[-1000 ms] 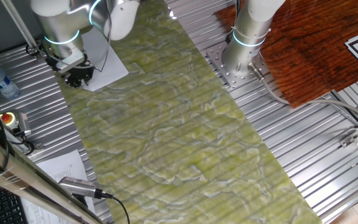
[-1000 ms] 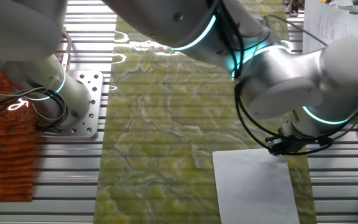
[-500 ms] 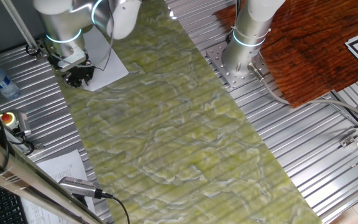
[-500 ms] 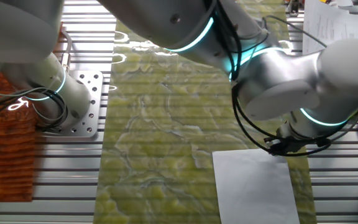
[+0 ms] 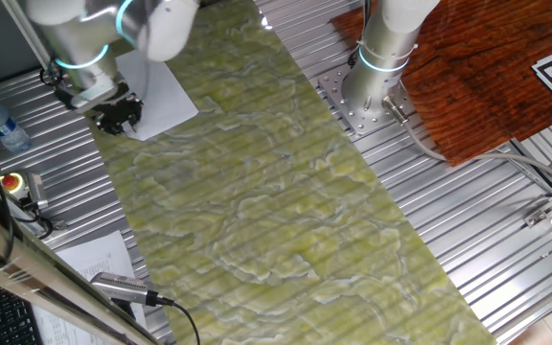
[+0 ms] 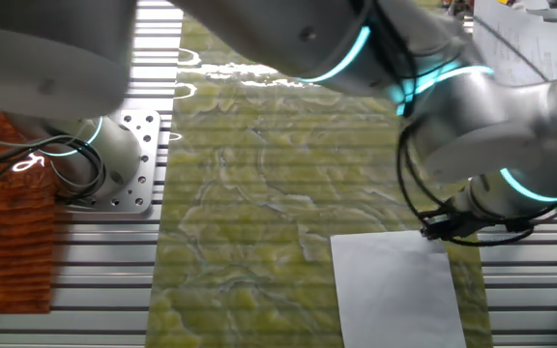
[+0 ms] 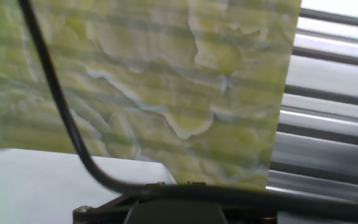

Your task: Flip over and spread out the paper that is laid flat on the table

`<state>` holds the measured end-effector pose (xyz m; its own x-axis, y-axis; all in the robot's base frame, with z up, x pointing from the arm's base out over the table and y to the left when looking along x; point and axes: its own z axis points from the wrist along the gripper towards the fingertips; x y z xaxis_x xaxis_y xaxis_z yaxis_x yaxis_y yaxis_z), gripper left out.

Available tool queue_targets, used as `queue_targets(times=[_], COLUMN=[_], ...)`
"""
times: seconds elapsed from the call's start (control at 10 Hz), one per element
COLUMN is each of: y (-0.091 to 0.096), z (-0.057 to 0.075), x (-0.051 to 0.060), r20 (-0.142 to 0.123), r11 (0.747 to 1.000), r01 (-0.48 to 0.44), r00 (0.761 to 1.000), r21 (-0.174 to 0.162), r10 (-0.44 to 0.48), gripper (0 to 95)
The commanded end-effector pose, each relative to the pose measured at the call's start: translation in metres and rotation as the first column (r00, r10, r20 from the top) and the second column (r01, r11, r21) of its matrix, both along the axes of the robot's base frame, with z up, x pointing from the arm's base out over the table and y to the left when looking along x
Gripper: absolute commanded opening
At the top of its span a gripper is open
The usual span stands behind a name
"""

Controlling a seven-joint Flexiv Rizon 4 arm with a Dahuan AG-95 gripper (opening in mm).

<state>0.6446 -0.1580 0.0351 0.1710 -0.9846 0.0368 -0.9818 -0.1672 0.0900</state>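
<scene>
Marbled table (image 5: 286, 201): we are seeing the paper (image 6: 395, 290) lying flat, gripper (image 5: 118, 115) hovering at its corner; grip state unclear.

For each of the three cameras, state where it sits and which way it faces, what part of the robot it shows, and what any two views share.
One fixed view: high, looking down along the table; the arm and gripper at the paper corner.
The other fixed view: high on the opposite side, looking down; blurred arm links above the paper.
Hand view: on the hand, facing down; gripper body and a black cable.
All three share the paper and table.
</scene>
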Motion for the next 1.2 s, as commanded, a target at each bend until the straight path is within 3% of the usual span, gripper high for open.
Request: queue_targets(times=[0.1,0.4,0.7,0.8,1.2], y=[-0.003,-0.006,-0.006,-0.006,-0.003], z=[-0.003,-0.015,-0.015,-0.015,-0.011], x=[-0.003,-0.003,-0.003,-0.003,0.0], r20=[0.035,0.049,0.05,0.05,0.068], r11=[0.999,0.999,0.998,0.997,0.997], r01=[-0.046,-0.044,-0.056,-0.069,-0.064], r00=[0.998,0.998,0.997,0.996,0.996], r21=[-0.011,0.004,0.006,0.025,0.034], r10=[0.047,0.044,0.056,0.068,0.062], gripper=[19.0,19.0,19.0,19.0,19.0])
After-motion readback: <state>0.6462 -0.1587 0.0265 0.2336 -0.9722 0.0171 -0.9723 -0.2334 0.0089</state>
